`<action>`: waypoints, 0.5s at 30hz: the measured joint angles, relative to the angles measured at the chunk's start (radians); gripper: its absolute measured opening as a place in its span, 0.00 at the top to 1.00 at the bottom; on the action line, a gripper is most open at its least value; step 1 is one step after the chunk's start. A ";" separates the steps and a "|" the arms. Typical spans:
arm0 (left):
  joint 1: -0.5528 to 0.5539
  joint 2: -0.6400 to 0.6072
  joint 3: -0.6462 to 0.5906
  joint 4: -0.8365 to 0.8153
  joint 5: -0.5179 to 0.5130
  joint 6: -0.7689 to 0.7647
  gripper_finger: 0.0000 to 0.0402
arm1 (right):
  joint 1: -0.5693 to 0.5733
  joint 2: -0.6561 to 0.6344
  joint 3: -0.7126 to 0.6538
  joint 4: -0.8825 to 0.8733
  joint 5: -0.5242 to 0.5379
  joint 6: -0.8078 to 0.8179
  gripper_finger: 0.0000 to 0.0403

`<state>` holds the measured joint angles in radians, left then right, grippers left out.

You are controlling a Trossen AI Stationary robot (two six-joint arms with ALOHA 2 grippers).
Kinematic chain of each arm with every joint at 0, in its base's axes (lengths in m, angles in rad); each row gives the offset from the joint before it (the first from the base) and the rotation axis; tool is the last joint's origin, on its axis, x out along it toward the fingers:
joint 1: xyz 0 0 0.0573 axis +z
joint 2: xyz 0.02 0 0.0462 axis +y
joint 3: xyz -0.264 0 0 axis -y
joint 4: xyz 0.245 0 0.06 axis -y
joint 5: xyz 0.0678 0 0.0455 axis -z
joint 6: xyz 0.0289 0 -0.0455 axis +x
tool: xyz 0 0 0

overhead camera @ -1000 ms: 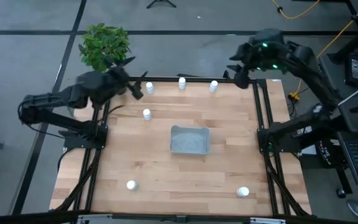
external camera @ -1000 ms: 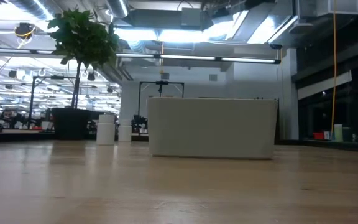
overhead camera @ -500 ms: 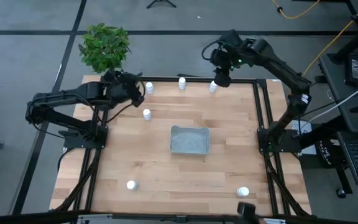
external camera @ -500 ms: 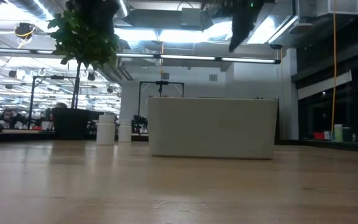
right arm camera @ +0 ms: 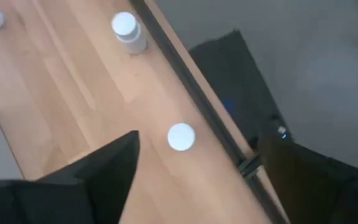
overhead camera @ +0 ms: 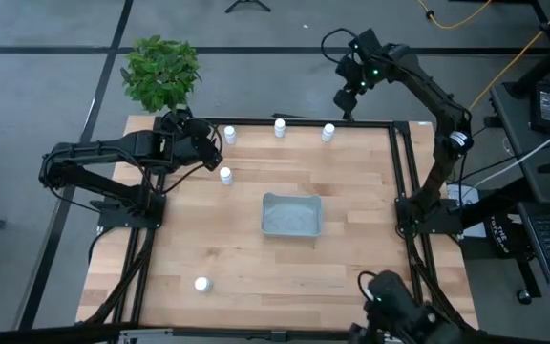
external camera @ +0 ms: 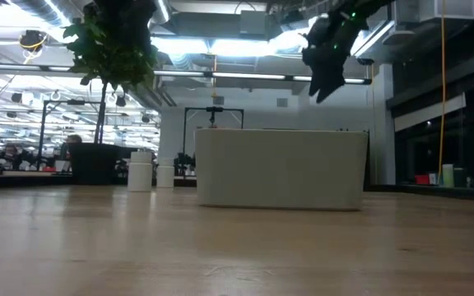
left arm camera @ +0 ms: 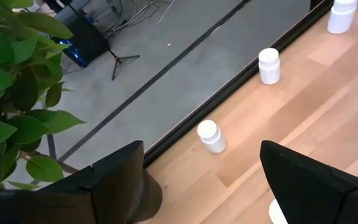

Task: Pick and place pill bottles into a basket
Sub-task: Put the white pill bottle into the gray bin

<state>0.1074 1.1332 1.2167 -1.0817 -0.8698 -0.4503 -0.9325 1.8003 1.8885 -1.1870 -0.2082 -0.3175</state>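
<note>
Both grippers hang spread and empty: left gripper [overhead camera: 201,145] beside a pill bottle [overhead camera: 225,175], right gripper [overhead camera: 344,100] above another [overhead camera: 327,133], likely lining up grasps; basket [overhead camera: 291,214] waits mid-surface.

bottles: several white pill bottles on wood table [right arm camera: 55,112], some near its dark edge rail [right arm camera: 191,93]
near bottle [right arm camera: 181,137]: seen cap-on
far bottle [right arm camera: 128,31]: well apart from it
right gripper [right arm camera: 197,180]: fingers spread wide, nothing between
beyond rail: grey floor [right arm camera: 303,56]
</note>
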 joint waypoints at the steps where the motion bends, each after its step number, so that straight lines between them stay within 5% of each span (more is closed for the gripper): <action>1: 0.000 0.000 0.000 0.000 0.000 0.002 0.21 | 0.001 0.017 0.000 0.000 0.006 0.008 0.14; 15: 0.032 0.000 0.000 0.003 0.065 0.069 0.21 | 0.117 0.221 -0.001 -0.006 0.210 0.185 0.09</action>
<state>0.1394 1.1332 1.2163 -1.0787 -0.8043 -0.3817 -0.8154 2.0211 1.8877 -1.1932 0.0018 -0.1324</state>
